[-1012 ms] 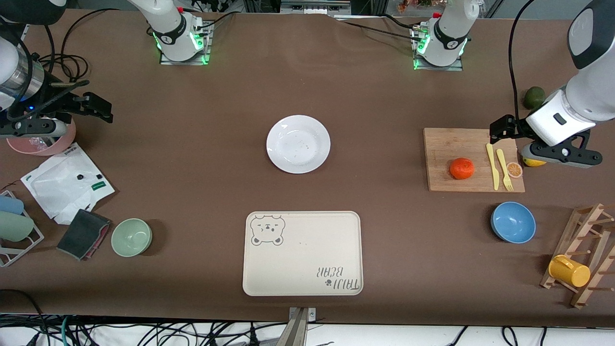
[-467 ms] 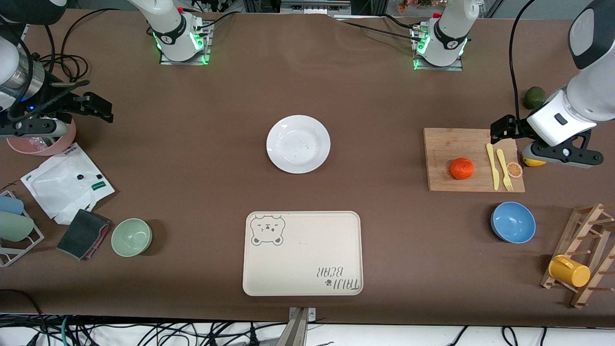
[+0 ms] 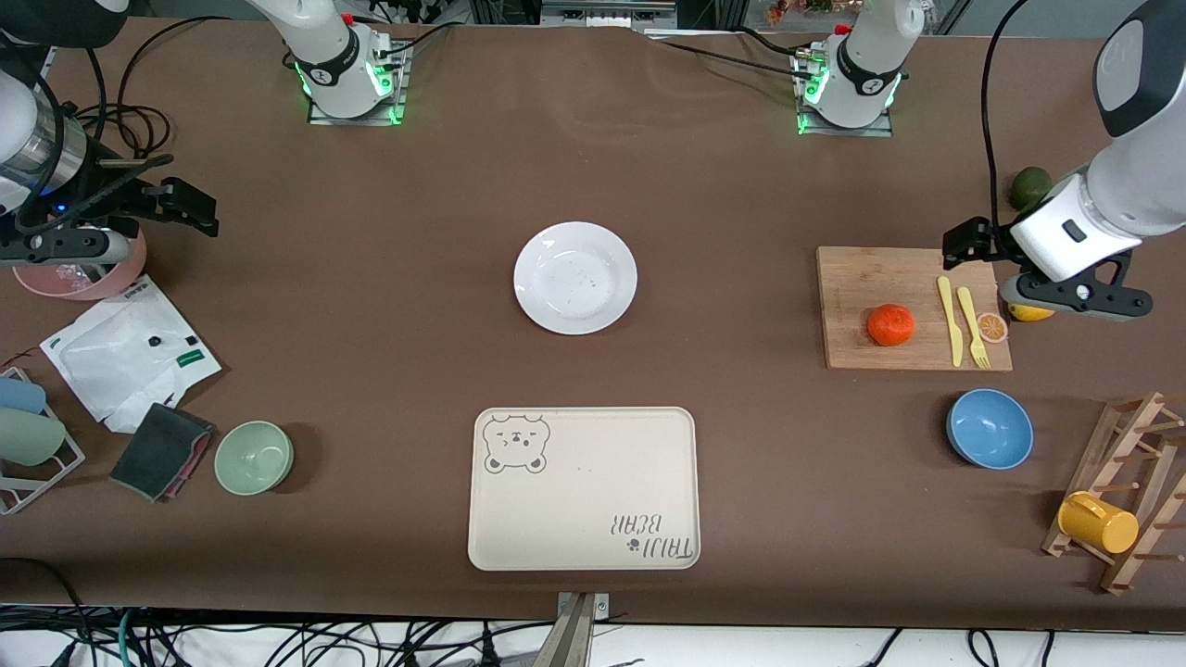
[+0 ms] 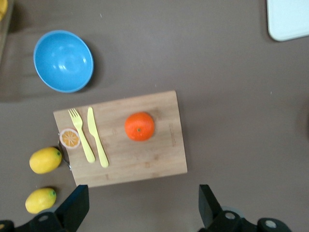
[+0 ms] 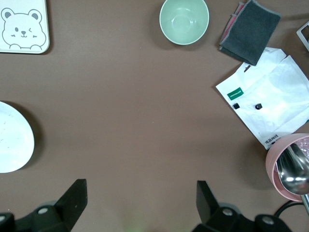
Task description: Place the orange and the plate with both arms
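The orange (image 3: 890, 325) sits on a wooden cutting board (image 3: 862, 278) toward the left arm's end of the table; the left wrist view shows the orange (image 4: 140, 126) on that board (image 4: 145, 159). My left gripper (image 3: 965, 244) hangs open and empty over the board's edge, well above it, its gap (image 4: 142, 200) over bare table. The white plate (image 3: 575, 277) lies mid-table, its rim (image 5: 12, 137) showing in the right wrist view. My right gripper (image 3: 190, 209) hangs open and empty (image 5: 141, 193) over the table at the right arm's end, apart from the plate.
A cream bear-printed tray (image 3: 584, 486) lies nearer the camera than the plate. A yellow fork and knife (image 3: 964, 320) and an orange slice (image 3: 992, 326) share the board; lemon (image 3: 1030, 313) beside it. Blue bowl (image 3: 990, 428), green bowl (image 3: 254, 457), pink bowl (image 3: 83, 273), mug rack (image 3: 1126, 491).
The left arm has shifted very slightly over the board's edge. The right arm, the orange and the plate have not moved.
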`<action>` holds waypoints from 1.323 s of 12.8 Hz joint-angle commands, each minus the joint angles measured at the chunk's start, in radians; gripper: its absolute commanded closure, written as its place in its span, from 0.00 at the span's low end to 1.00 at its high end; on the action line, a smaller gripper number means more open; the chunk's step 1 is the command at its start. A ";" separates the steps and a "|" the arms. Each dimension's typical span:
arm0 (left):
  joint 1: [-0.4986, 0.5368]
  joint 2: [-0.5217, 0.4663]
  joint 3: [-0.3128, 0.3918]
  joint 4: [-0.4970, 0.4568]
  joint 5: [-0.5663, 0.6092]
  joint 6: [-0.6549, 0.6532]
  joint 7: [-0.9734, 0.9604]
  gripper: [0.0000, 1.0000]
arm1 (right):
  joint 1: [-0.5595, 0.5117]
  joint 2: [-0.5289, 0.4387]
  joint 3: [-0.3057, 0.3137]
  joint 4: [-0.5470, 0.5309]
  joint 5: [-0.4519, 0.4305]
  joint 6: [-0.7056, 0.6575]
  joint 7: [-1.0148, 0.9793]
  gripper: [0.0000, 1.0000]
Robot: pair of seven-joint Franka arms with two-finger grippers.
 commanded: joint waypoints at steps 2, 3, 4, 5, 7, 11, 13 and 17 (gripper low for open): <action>0.024 0.049 -0.002 -0.067 -0.013 0.063 0.030 0.00 | -0.001 -0.005 0.004 -0.001 0.005 -0.006 0.006 0.00; 0.030 0.049 0.000 -0.134 -0.013 0.146 0.030 0.00 | -0.001 -0.005 0.002 -0.001 0.005 -0.006 0.006 0.00; 0.042 0.043 0.000 -0.209 -0.008 0.241 0.030 0.00 | -0.001 -0.005 0.004 -0.001 0.005 -0.006 0.006 0.00; 0.046 0.049 -0.002 -0.257 0.019 0.311 0.030 0.00 | -0.001 -0.005 0.004 -0.001 0.005 -0.006 0.006 0.00; 0.044 0.107 -0.003 -0.329 0.108 0.456 0.010 0.00 | -0.001 -0.003 0.004 -0.001 0.005 -0.006 0.006 0.00; 0.044 0.197 -0.002 -0.406 0.111 0.659 -0.005 0.00 | -0.001 -0.005 0.002 -0.001 0.005 -0.006 0.006 0.00; 0.047 0.204 0.001 -0.499 0.111 0.816 -0.022 0.00 | -0.001 -0.005 0.004 -0.001 0.007 -0.005 0.006 0.00; 0.047 0.233 0.004 -0.546 0.148 0.872 -0.031 0.00 | -0.001 -0.005 0.004 0.001 0.007 -0.005 0.006 0.00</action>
